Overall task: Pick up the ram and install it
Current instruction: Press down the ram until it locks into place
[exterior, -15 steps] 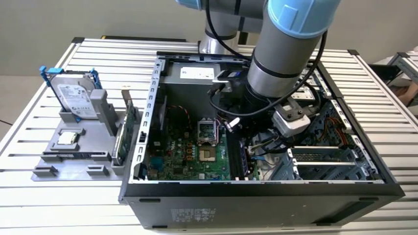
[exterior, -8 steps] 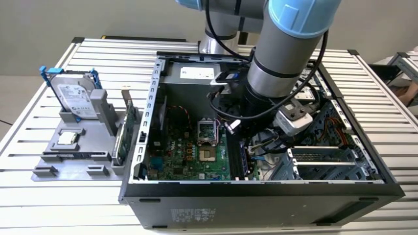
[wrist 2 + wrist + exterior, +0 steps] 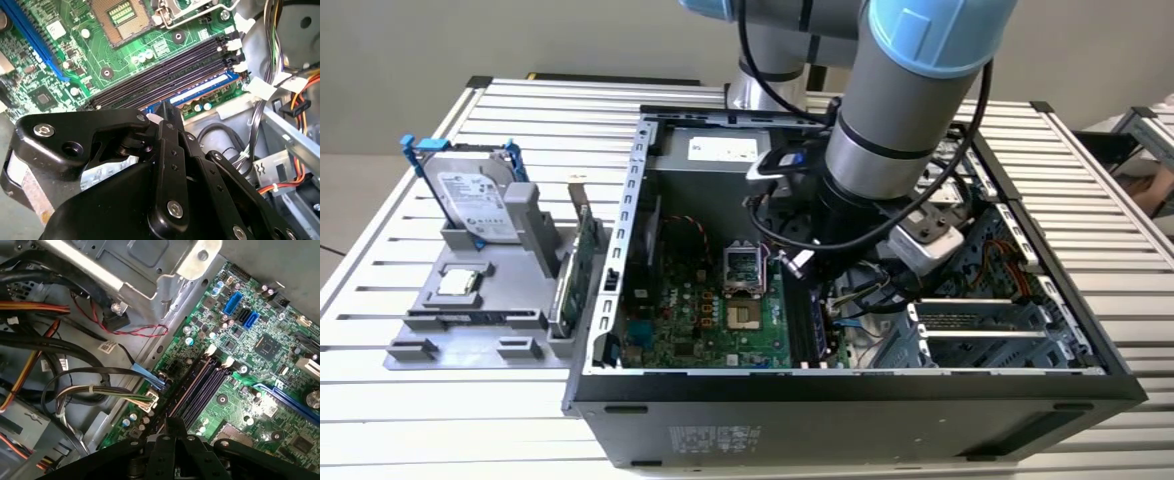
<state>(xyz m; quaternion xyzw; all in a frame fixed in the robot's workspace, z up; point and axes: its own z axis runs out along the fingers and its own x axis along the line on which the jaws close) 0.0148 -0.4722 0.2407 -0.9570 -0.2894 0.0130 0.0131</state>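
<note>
1. Exterior view. The grey-and-blue robot arm (image 3: 907,130) reaches down into the open black computer case (image 3: 854,395), its wrist over the green motherboard (image 3: 707,310) beside the long black memory slots (image 3: 818,320). The silver hard drive in a blue frame (image 3: 470,200) and the green expansion card (image 3: 583,255) stand on the grey holder (image 3: 480,300), well apart from the work.

2. Second wrist view. The black gripper (image 3: 165,114) has its fingers drawn together just above the slots (image 3: 165,70). The white end latches (image 3: 232,44) lie close by. If a latch is not swung clear, we judge the stick could seat only partway.

3. First wrist view. A thin dark edge, which we take to be the ram (image 3: 182,395), runs from the gripper (image 3: 172,422) along the slots (image 3: 202,390), so the fingers appear clamped on it. It sits low over the outermost slot; whether it touches is unclear. A slight tilt or sideways offset could land it on the slot wall, bending it or prising it from the grip. The loose cables (image 3: 90,390) near the board edge could snag the fingers.
</note>
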